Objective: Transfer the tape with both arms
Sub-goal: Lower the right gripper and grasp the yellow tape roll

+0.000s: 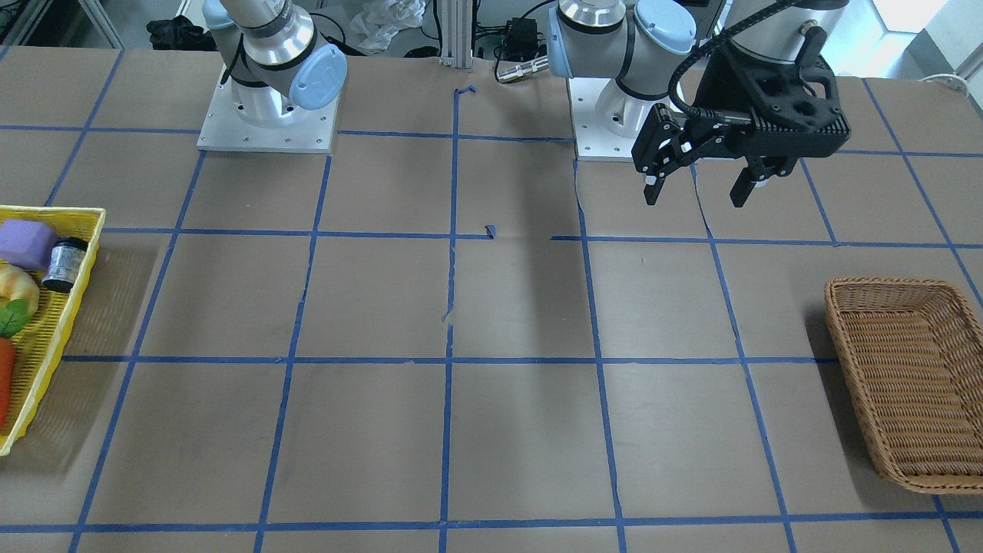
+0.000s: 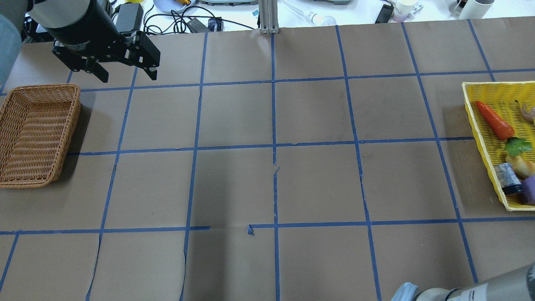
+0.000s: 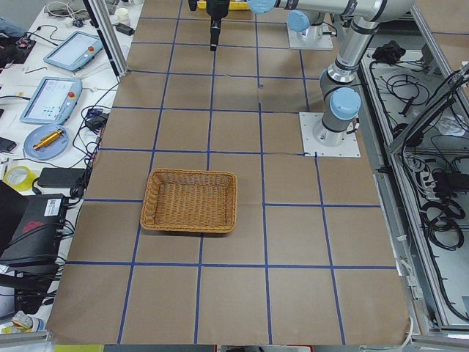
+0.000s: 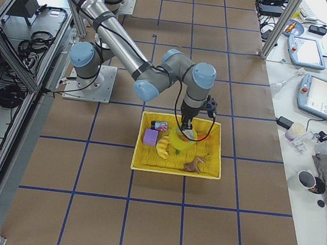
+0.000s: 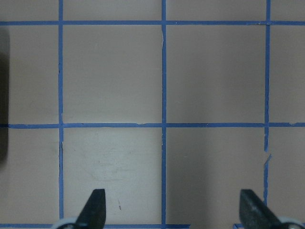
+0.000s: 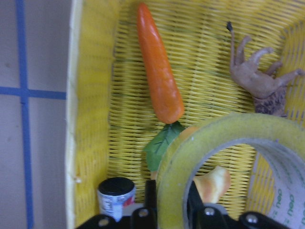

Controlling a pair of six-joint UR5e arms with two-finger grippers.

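The yellow tape (image 6: 224,129) is a ring with a whitish core. My right gripper (image 6: 170,210) is shut on the ring's wall, one finger inside and one outside. In the exterior right view the right gripper (image 4: 185,125) holds the tape (image 4: 180,142) just above the yellow basket (image 4: 175,172). My left gripper (image 1: 695,188) is open and empty, high above the table near its own base. It also shows in the overhead view (image 2: 125,75) and in the left wrist view (image 5: 174,210), over bare brown paper.
The yellow basket (image 6: 90,119) holds a carrot (image 6: 159,71), a toy animal (image 6: 257,71), a small can (image 6: 116,195), a purple block (image 1: 27,242) and a toy croissant. An empty wicker basket (image 2: 37,133) stands on the left arm's side.
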